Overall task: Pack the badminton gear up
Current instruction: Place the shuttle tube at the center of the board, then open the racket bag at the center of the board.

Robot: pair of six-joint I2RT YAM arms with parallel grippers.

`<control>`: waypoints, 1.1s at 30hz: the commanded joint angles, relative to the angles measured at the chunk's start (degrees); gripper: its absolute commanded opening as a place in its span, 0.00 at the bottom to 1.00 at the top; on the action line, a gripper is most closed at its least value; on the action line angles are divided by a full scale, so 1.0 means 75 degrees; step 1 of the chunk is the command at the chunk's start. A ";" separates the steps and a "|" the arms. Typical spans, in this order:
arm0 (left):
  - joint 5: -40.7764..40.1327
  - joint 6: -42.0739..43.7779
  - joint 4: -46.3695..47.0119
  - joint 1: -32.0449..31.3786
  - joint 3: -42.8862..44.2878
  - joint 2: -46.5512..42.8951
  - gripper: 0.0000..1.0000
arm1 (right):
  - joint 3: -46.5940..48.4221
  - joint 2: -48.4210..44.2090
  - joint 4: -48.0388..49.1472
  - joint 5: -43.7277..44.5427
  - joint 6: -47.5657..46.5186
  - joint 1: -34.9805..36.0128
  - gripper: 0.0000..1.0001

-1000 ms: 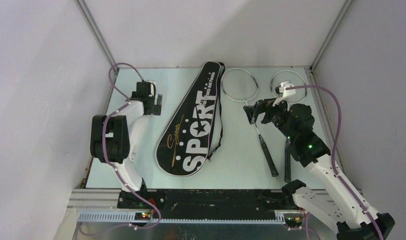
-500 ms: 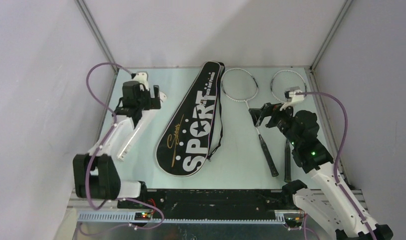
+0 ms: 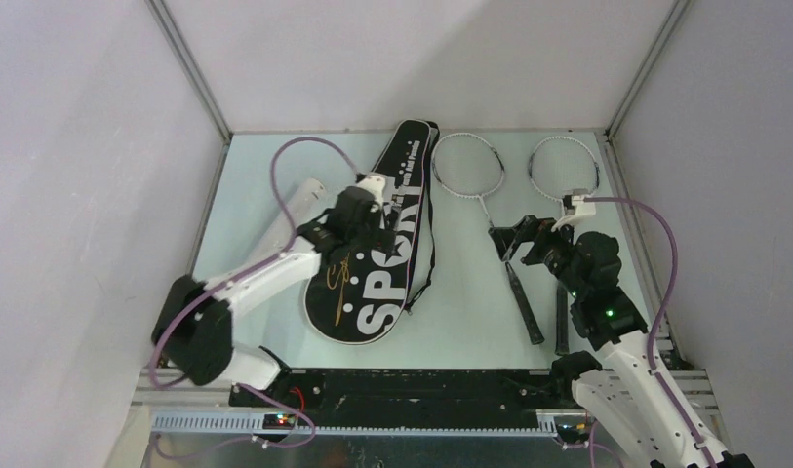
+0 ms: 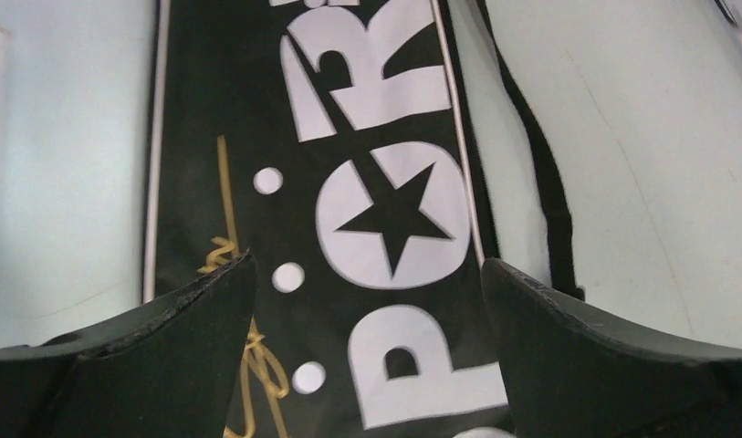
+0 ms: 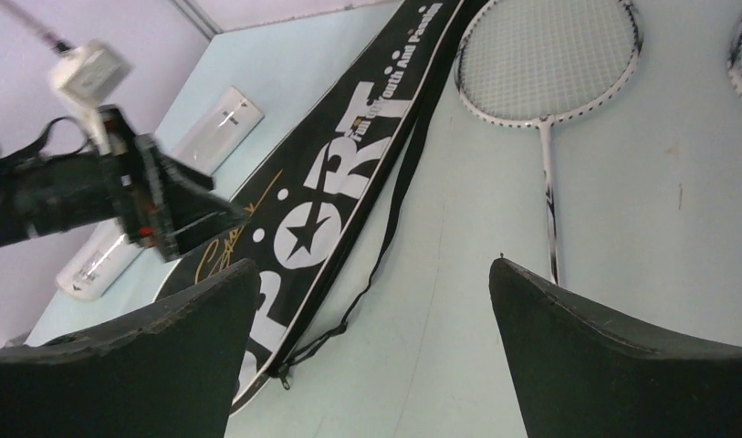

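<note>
Directly beneath the wide, empty left gripper [image 4: 367,265] the black SPORT bag [image 3: 373,310] is lying diagonally (narrow end far-right); right gripper [image 3: 510,241], wide too, is hovering farther off.

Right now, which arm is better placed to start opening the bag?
Left. The left gripper hangs open directly over the black bag, with its lettering between the fingers. The right gripper is open too, but it sits over a racket, off to the bag's side.
</note>
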 commanded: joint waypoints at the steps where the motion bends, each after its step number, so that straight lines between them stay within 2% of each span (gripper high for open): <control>1: -0.1069 -0.1058 -0.0301 -0.0579 0.1260 0.1521 0.97 | -0.0177 -0.0284 -0.0176 -0.0393 -0.0002 -0.0040 0.99; 8: -0.1755 -0.1131 -0.1783 -0.1411 0.3181 0.4145 0.92 | -0.0539 -0.0658 -0.0492 0.0030 -0.0065 -0.0050 0.99; 11: -0.1684 -0.1424 -0.1844 -0.1484 0.3268 0.4463 0.90 | -0.0628 -0.0725 -0.0520 0.0273 -0.0083 -0.0053 0.99; 16: -0.1493 -0.1741 -0.1729 -0.1488 0.3029 0.4688 0.77 | -0.0639 -0.0638 -0.0591 0.0514 -0.0136 -0.0075 0.99; 18: -0.1382 -0.1758 -0.1651 -0.1480 0.2945 0.4701 0.69 | -0.0639 -0.0588 -0.0615 0.0527 -0.0153 -0.0085 0.99; 21: -0.1339 -0.1830 -0.1588 -0.1454 0.2847 0.4712 0.46 | -0.0639 -0.0575 -0.0617 0.0545 -0.0145 -0.0098 0.99; 22: -0.1273 -0.1853 -0.1571 -0.1443 0.2833 0.4729 0.41 | -0.0639 -0.0599 -0.0617 0.0565 -0.0151 -0.0099 0.99; 25: -0.1147 -0.1861 -0.1503 -0.1424 0.2784 0.4669 0.04 | -0.0639 -0.0616 -0.0636 0.0586 -0.0146 -0.0102 0.99; 28: -0.0831 -0.1738 -0.0993 -0.1367 0.2483 0.4226 0.00 | -0.0639 -0.0571 -0.0605 0.0489 -0.0146 -0.0109 0.99; 33: 0.0322 -0.1653 0.1245 -0.1300 0.1192 0.2159 0.00 | -0.0639 -0.0455 -0.0402 -0.0154 -0.0042 -0.0102 0.99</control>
